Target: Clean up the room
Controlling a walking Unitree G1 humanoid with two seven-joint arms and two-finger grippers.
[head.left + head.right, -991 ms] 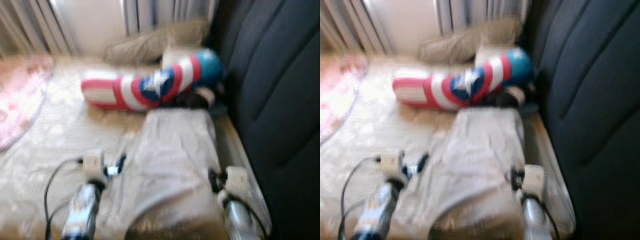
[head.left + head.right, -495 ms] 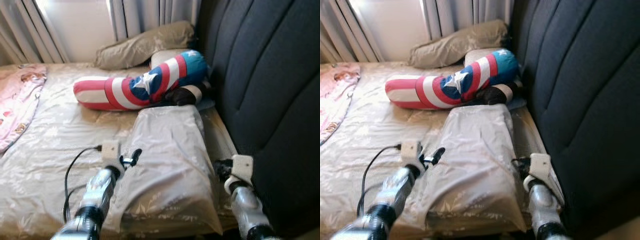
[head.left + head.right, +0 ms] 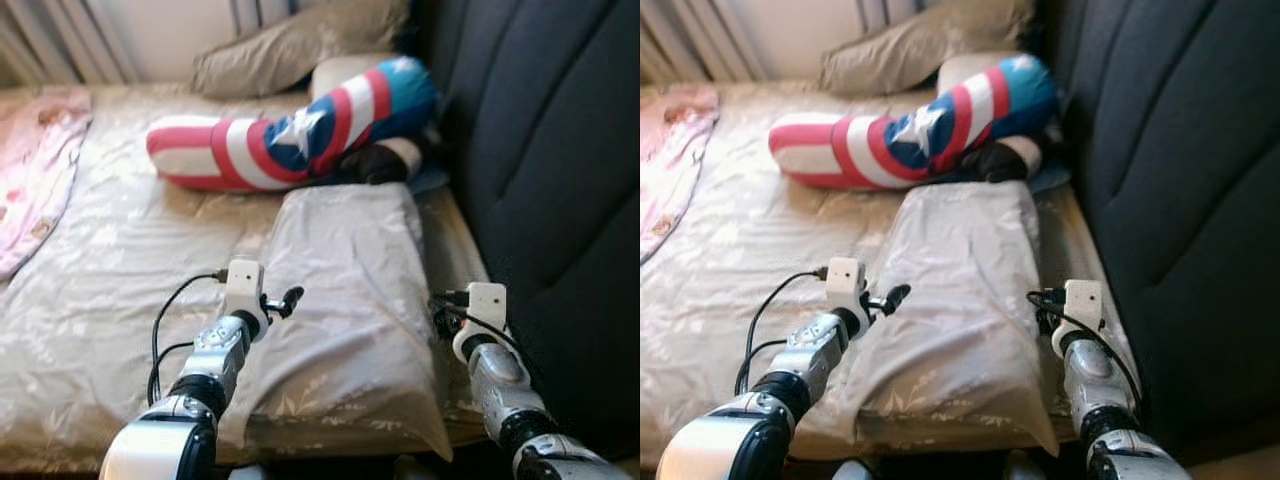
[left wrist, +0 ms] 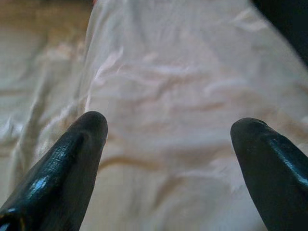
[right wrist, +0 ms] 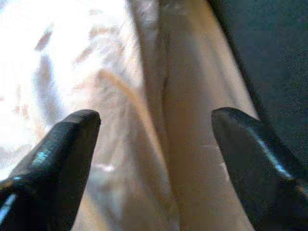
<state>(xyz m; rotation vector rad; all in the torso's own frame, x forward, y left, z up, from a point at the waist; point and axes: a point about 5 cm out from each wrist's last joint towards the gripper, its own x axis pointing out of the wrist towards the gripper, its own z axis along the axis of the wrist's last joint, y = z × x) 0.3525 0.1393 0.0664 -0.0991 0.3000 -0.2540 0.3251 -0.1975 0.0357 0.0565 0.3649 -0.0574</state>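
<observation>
The bed (image 3: 120, 260) wore a pale beige sheet with a faint leaf print, and the nearer pillow (image 3: 345, 290) was a light grey-beige with the same faint leaves. The bolster (image 3: 290, 145) carried red and white stripes, a blue field and a white star; the far pillow (image 3: 290, 45) was plain tan. A pink patterned blanket (image 3: 35, 170) lay at one edge, the headboard (image 3: 550, 180) was dark charcoal, and the fingers (image 4: 62, 168) were glossy black.

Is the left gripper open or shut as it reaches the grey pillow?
Open. In the left wrist view the left gripper has its fingers spread wide apart, with the grey pillow between and beyond them.
</observation>
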